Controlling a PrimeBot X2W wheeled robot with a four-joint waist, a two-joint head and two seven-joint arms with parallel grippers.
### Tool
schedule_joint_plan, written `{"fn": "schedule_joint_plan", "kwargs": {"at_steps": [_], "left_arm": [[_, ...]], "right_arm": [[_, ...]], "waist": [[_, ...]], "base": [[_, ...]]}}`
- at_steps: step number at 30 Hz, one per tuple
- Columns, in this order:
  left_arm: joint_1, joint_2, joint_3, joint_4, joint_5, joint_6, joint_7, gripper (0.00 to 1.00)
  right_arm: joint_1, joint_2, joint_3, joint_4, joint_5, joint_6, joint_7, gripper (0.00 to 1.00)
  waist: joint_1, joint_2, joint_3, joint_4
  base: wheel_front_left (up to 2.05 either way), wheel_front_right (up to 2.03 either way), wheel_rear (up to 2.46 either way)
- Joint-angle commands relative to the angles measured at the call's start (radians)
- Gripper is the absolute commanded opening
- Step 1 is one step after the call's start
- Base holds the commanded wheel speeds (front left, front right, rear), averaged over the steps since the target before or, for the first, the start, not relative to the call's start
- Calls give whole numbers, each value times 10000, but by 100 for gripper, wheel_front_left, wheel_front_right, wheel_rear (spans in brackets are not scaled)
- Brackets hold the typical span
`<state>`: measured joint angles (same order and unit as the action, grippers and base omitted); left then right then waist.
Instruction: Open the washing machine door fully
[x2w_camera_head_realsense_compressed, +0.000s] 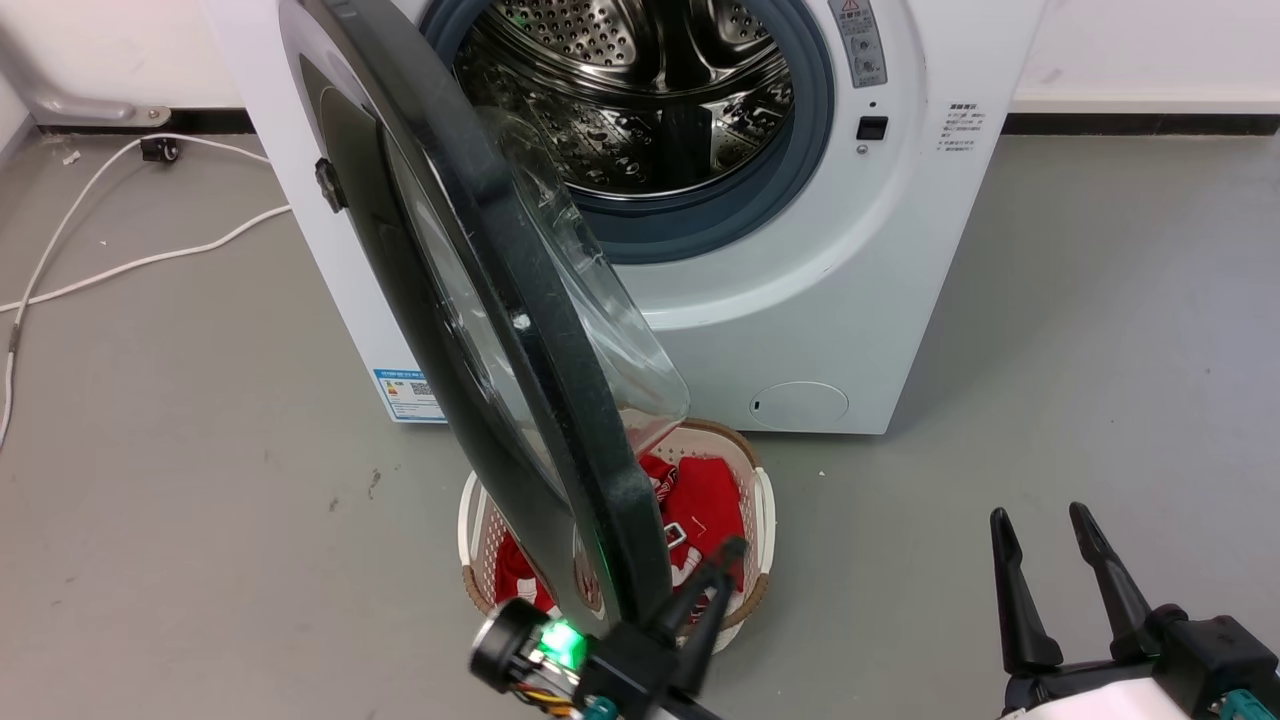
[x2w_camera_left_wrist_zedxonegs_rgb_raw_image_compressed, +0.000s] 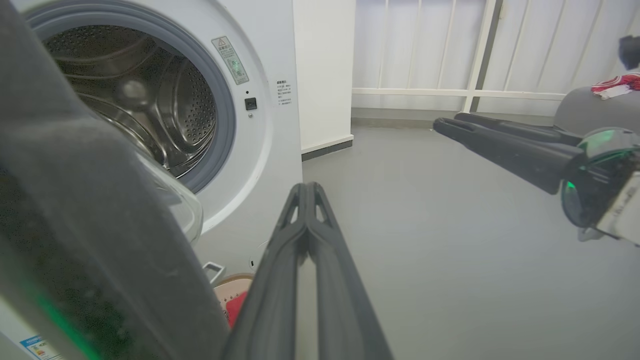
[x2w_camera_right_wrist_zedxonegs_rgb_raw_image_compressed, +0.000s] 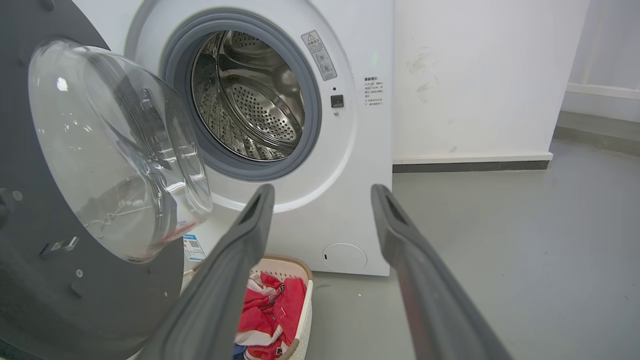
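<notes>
You are looking at the washing machine (x2w_camera_head_realsense_compressed: 800, 300) with the washing machine door (x2w_camera_head_realsense_compressed: 545, 340) standing swung out from its front. It is hinged on the left side in the head view and is showing you nearly its thin black edge. The door's clear glass bowl (x2w_camera_head_realsense_compressed: 610, 300) is bulging to the right, toward the open steel drum (x2w_camera_head_realsense_compressed: 640, 90) and its grey rubber seal (x2w_camera_head_realsense_compressed: 805, 150). The door's lower rim is hanging over a cream laundry basket (x2w_camera_head_realsense_compressed: 765, 505), which is sitting on the grey floor (x2w_camera_head_realsense_compressed: 1050, 350) just in front of the machine with red clothes (x2w_camera_head_realsense_compressed: 705, 500) lying in it. Your left gripper (x2w_camera_head_realsense_compressed: 730, 570) is reaching in at the bottom of the head view, its two fingers pressed together with nothing between them. It is sitting just beside the door's lower rim, on the glass-bowl side, and you cannot tell from these views whether the fingers are touching the rim. In the left wrist view the same joined fingers are pointing past the door's blurred black rim toward the machine's white front. Your right gripper (x2w_camera_head_realsense_compressed: 1038, 512) is hovering at the lower right, well apart from the door and the basket, with its fingers spread and holding nothing. In the right wrist view it is facing the machine's front, with the door's inner face and bowl to the left. A white cable (x2w_camera_head_realsense_compressed: 120, 265) is trailing across the floor on the machine's left.
</notes>
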<state>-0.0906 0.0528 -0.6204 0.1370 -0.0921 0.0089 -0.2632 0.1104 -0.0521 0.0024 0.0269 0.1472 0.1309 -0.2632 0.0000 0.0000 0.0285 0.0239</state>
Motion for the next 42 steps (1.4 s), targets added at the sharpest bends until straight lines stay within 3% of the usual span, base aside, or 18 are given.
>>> {"fn": "schedule_joint_plan", "kwargs": {"at_steps": [1,5,18,42], "left_arm": [[35,15,369,84,-35,111,-24,0],[46,50,1099,159,-28,210,-24,0],[549,111,2212,-51,206,291,7,0],[1376,461,5069,-628,99,766,-3,0]], "right_arm": [[-90,36,3,27,-40,-2,-21,100],[-63,36,-4,87,-41,-1,-21,100],[102,36,51,205,34,-1,-21,100],[141,31,80,239,21,-2,-21,100]], "waist": [[0,0,-8,-2],[0,0,-33,20],[0,0,-163,272],[0,0,-111,1660]], "base": [[0,0,0],[0,0,0],[0,0,0],[0,0,0]]}}
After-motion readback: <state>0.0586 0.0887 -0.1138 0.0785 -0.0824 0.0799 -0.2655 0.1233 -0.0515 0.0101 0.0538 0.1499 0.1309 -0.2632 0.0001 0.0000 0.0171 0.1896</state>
